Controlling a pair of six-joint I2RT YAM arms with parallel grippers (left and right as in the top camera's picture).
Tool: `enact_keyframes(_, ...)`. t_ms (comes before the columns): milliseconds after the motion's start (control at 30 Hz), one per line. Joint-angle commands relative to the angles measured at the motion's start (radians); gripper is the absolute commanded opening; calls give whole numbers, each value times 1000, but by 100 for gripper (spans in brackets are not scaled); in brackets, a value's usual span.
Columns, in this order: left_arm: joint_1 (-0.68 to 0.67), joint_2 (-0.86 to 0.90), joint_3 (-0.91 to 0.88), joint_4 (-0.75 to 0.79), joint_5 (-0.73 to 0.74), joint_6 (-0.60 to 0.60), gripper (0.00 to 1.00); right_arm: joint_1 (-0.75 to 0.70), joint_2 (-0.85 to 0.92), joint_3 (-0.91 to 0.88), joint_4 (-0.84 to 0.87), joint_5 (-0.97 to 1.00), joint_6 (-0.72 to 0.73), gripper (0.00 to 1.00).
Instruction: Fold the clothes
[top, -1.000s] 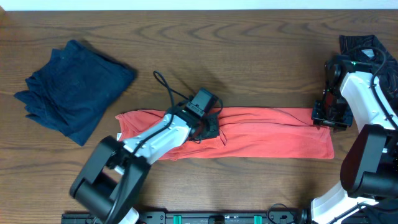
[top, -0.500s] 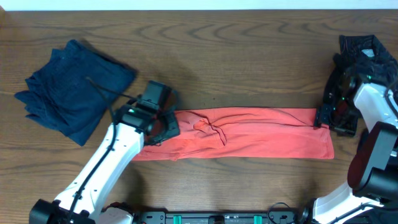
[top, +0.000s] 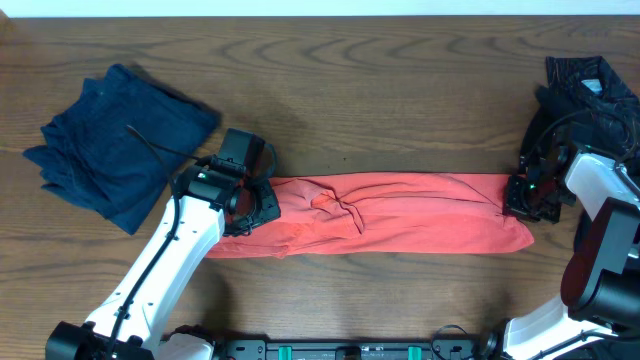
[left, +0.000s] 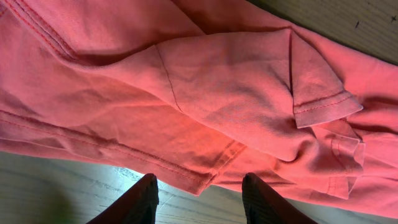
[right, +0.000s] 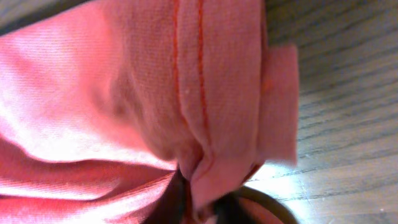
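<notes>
Right claw clamped on one end of the coral-red T-shirt; left claw apart and empty over the other end.

The shirt lies as a long, narrow band across the middle of the tabletop, with a navy garment well apart at far left and a black garment at the far right corner. The fabric is judged soft, light and limp: it will sag, crease and slide on the wood, so it is best gripped at a stitched edge, through all layers. The overhead view shows the full band and both claws. The right wrist view shows the hem bunched and pinched. The left wrist view shows a turned-up sleeve cuff and separated fingers above the shirt's edge.
</notes>
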Motion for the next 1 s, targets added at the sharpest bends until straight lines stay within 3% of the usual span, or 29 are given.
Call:
enact_keyframes(0,6,-6,4,-6,-13,42,46,-18,17,7,-21,15,4,1)
enact_keyframes(200,59,-16,4,-45,-13,83,46,-55,-15,201,-185,85,37,1)
enact_keyframes(333,100,-16,4,-63,-13,83,46,2,-42,298,-307,85,12,1)
enact_keyframes(600,119,-16,4,-66,-12,83,47,303,-60,306,-401,85,55,1)
enact_keyframes(967,119,-16,4,-66,-12,83,47,730,-33,306,-300,85,267,1)
